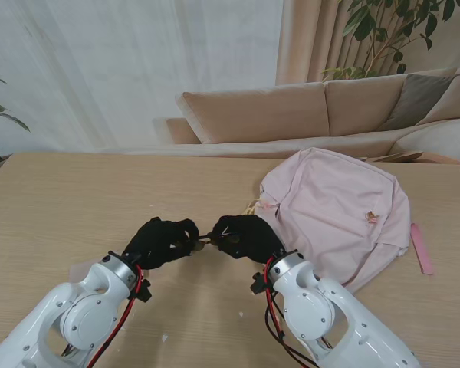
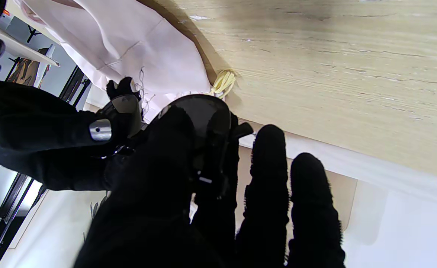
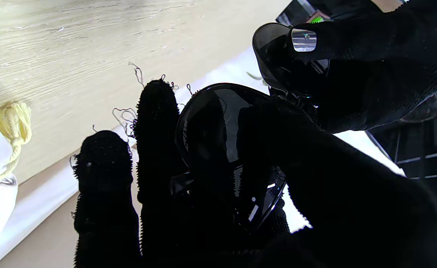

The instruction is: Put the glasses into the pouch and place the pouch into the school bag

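- Well, both black-gloved hands meet over the middle of the table [image 1: 54, 199], and the glasses [image 1: 205, 239] sit between them, almost wholly hidden from the stand's view; only a sliver of dark frame shows in the gap.
- Left hand [image 1: 162, 241] grasps one end of the glasses: its wrist view shows a dark lens [image 2: 203, 123] pressed between thumb and curled fingers, with two fingers [image 2: 266, 175] sticking out straight and touching nothing.
- Right hand [image 1: 244, 236] grips the other end: its wrist view shows a glossy lens [image 3: 218, 126] pinched against the fingers, most of the frame lost behind the glove.
- Bag [image 1: 345, 211], pink, lies flat on the right side of the table, just beside the right hand; I cannot tell whether it is open.
- A yellow cord [image 2: 222, 82] peeks out at the bag's edge, nearly hidden by the hand in the stand's view.
- A pink strap [image 1: 422, 249] lies off the bag's far right side.
- Something pale shows under the left forearm [image 1: 83, 270]; whether it is the pouch is too hard to tell.
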Motion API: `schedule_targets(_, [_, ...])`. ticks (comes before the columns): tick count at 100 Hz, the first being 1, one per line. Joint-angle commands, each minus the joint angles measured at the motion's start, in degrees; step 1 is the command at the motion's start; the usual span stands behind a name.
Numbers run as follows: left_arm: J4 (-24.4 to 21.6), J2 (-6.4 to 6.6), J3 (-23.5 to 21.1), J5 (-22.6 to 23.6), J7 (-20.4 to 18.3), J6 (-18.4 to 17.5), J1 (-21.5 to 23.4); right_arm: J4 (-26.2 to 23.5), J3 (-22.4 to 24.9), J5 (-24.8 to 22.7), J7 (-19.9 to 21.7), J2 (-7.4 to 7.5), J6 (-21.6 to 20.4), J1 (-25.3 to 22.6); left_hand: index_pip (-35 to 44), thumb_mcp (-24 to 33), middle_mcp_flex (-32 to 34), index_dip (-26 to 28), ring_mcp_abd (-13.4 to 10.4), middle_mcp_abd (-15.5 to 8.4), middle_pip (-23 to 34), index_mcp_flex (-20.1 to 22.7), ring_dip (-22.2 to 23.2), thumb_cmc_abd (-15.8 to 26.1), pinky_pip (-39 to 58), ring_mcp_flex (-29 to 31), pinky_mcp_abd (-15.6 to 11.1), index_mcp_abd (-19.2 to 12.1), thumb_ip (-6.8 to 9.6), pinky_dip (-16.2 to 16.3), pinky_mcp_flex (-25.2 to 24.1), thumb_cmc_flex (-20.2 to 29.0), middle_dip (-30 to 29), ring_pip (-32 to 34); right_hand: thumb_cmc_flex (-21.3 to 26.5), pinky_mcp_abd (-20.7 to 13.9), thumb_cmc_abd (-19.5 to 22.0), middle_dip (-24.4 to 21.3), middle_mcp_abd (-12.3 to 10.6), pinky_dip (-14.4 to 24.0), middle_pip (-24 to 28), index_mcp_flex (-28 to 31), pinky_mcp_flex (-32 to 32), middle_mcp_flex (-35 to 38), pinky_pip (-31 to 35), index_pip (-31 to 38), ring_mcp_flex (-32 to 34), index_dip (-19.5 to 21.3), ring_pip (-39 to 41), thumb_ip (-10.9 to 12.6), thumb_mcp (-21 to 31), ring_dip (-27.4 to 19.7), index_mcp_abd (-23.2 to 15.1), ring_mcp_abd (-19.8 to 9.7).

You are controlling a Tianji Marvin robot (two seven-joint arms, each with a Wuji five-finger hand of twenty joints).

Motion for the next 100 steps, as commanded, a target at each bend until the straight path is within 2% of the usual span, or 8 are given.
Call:
schedule_targets(1, [-0.78,-0.22,-0.25,0.31,-0.70,-0.33,0.49,0.00,0.06,0.37,0.15,-0.49,-0.02,-0.44,-1.52,0.16,-1.94,-2.79,-1.61,-1.31,-4.50,-3.19,-1.69,5.26,-1.57,-2.88,-1.85,-0.73,3.29,-1.17,-1.83,4.57,1.41,-2.75,3.59,0.98,1.90,0.83,0.77,-0.73,1.10,5.33,1.48,3.77,1.70,6.33,3.28,3.10,1.07,-0.73,1.87,0.93,-2.47,0.07])
schedule_targets(7, [-0.94,-0.24,-0.41,0.15,-0.64,-0.37,0.70,0.17,0.14,0.81,-0.86,-0.77,-0.03,-0.59,-5.13,0.57,-5.47,-5.54,-2.24,-1.39,-7.08,-5.52,-2.73,4.59,-3.60,-5.55,-2.44,0.64,3.49,-1.53,-3.40,1.48,0.34,-5.50,3.59,1.23,1.00,0.90,1.19,-1.10,1.03,5.84,2.42,4.48,1.78,6.32,4.19,3.88,1.11,-1.07,2.91,1.09,-2.48,0.28])
schedule_targets(16, [-1.29,-0.23,-0.82,-0.11,-0.81,-0.54,1.03,0.25,0.41,1.06,-1.60,-0.95,-0.18,-0.82,-11.60,13.72,-14.95,-6.46,-3.22,-1.02,-3.05,-8.49,-4.67,3.21,-6.90,-9.75,-3.39,2.07,1.60,-1.10,-5.24,-11.84,-10.86,-10.50,3.39,1.04,0.40,1.16,1.14,-1.22,1.14,6.25,3.33,4.99,2.13,6.60,4.91,4.64,1.33,-1.18,3.46,1.33,-2.84,0.05])
schedule_targets(19, [-1.33,-0.24,-0.94,-0.09,-0.77,-0.64,1.07,0.26,0.53,1.06,-1.76,-0.98,-0.22,-0.89,-13.18,16.65,-17.09,-6.45,-3.57,-1.24,-3.02,-9.65,-5.18,3.39,-7.63,-11.06,-3.78,2.54,2.82,-1.07,-5.86,-16.33,-13.65,-11.84,3.39,1.00,0.29,1.27,1.25,-1.27,1.18,6.31,3.44,5.09,2.17,6.62,5.02,4.85,1.37,-1.21,3.66,1.40,-2.82,0.09])
schedule_targets(22, [-1.39,-0.28,-1.05,-0.24,-0.68,-0.69,1.15,0.28,0.63,1.13,-1.97,-1.04,-0.20,-0.96,-14.66,18.11,-19.33,-6.77,-3.91,-1.50,-3.95,-11.08,-5.80,2.99,-8.62,-12.62,-4.22,2.81,2.69,-1.14,-6.68,-18.93,-14.69,-13.40,3.44,1.06,0.19,1.36,1.19,-1.29,1.22,6.37,3.52,5.15,2.22,6.62,5.12,4.97,1.43,-1.21,3.79,1.47,-2.85,0.15])
schedule_targets(42, [-1.73,-0.43,-2.02,-1.40,-0.28,-1.39,1.85,0.20,1.28,1.41,-3.10,-1.30,0.13,-1.52,-22.50,18.53,-32.76,-10.81,-6.22,-2.54,-9.76,-19.47,-10.20,2.07,-20.66,-22.48,-5.99,3.65,2.28,-2.83,-12.56,-28.70,-18.81,-23.96,3.43,1.26,-0.13,1.87,1.51,-1.27,1.45,6.51,3.73,5.19,2.55,6.53,5.31,5.50,1.94,-1.33,4.31,1.98,-2.75,0.23])
schedule_targets(70, [-2.73,-0.44,-5.81,-1.99,-0.82,-2.09,3.62,-0.62,3.66,1.83,-4.12,-1.47,1.33,-3.41,-25.22,16.10,-36.77,-11.98,-6.87,-3.05,-11.88,-20.60,-11.67,2.25,-32.95,-25.69,-6.18,3.37,2.04,-2.28,-13.81,-32.47,-19.96,-30.45,3.47,1.30,-0.33,2.03,1.79,-1.28,1.40,6.74,3.86,5.26,2.70,6.36,5.24,5.72,2.03,-1.40,4.65,2.28,-2.53,0.45])
schedule_targets(100, [-2.50,0.87,-11.81,7.72,-7.49,1.93,7.23,-1.29,6.12,3.40,-6.07,-1.94,0.89,-5.61,-26.58,13.34,-36.78,-12.12,-7.24,-3.95,-13.20,-20.98,-12.59,3.62,-37.40,-25.73,-6.67,2.34,2.43,-1.74,-13.09,-31.96,-20.73,-33.22,3.56,1.36,-0.36,2.04,1.93,-1.33,1.23,6.84,3.65,5.19,2.61,6.26,5.12,5.70,1.95,-1.43,4.65,2.43,-2.28,0.72])
